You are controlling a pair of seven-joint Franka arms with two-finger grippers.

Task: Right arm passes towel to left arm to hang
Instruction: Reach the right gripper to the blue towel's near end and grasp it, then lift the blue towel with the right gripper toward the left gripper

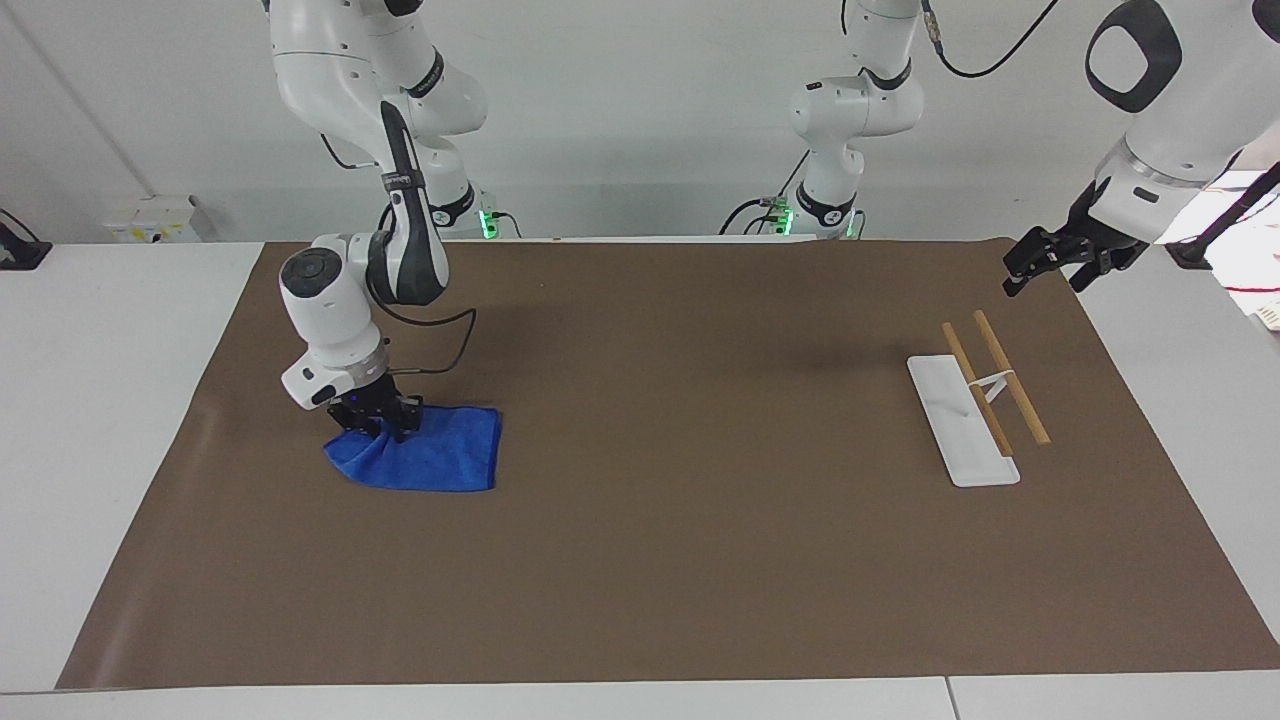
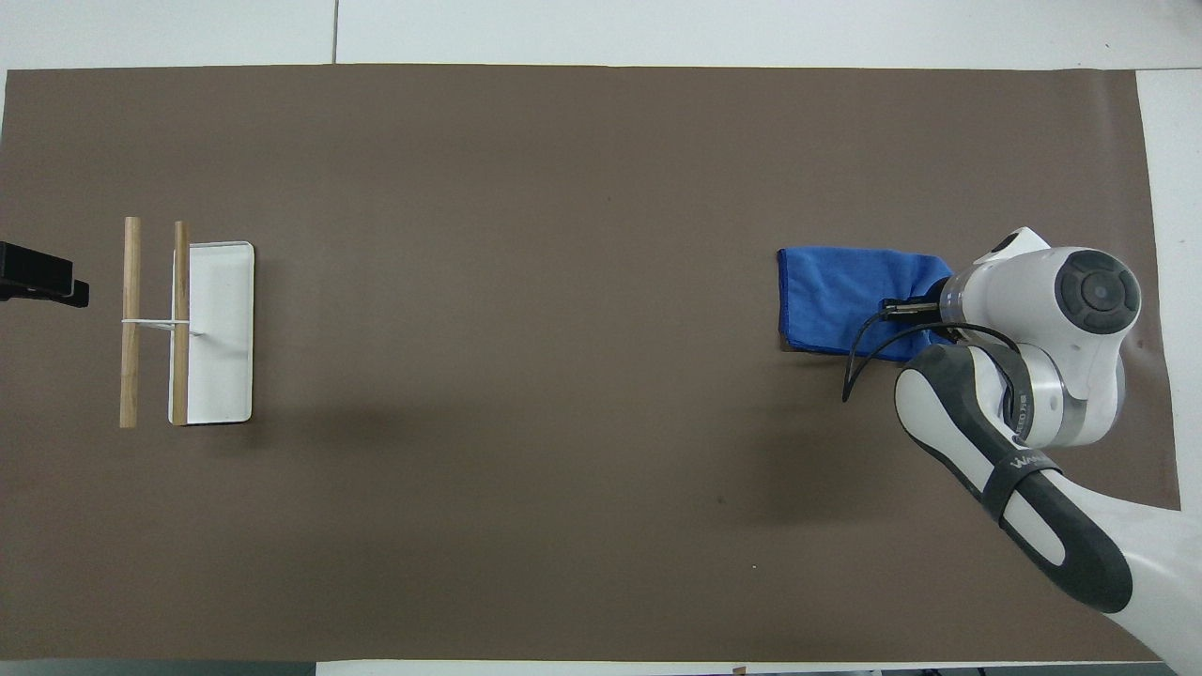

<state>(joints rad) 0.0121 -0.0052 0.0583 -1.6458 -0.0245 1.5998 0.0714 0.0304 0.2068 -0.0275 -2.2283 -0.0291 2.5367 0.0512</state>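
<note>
On the brown mat [image 1: 640, 560], right gripper [image 1: 383, 425] pinches the towel [image 1: 430, 460]; left gripper [image 1: 1040, 262] hangs open.

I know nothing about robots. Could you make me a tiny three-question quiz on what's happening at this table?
1. True or false: the right gripper is down on the towel.
2. What is the left gripper holding?
3. The rack stands: A) beside the towel, B) at the left arm's end of the mat.

Key: 1 true, pinching the bunched towel near its middle; 2 nothing, it waits open; 3 B.
</note>
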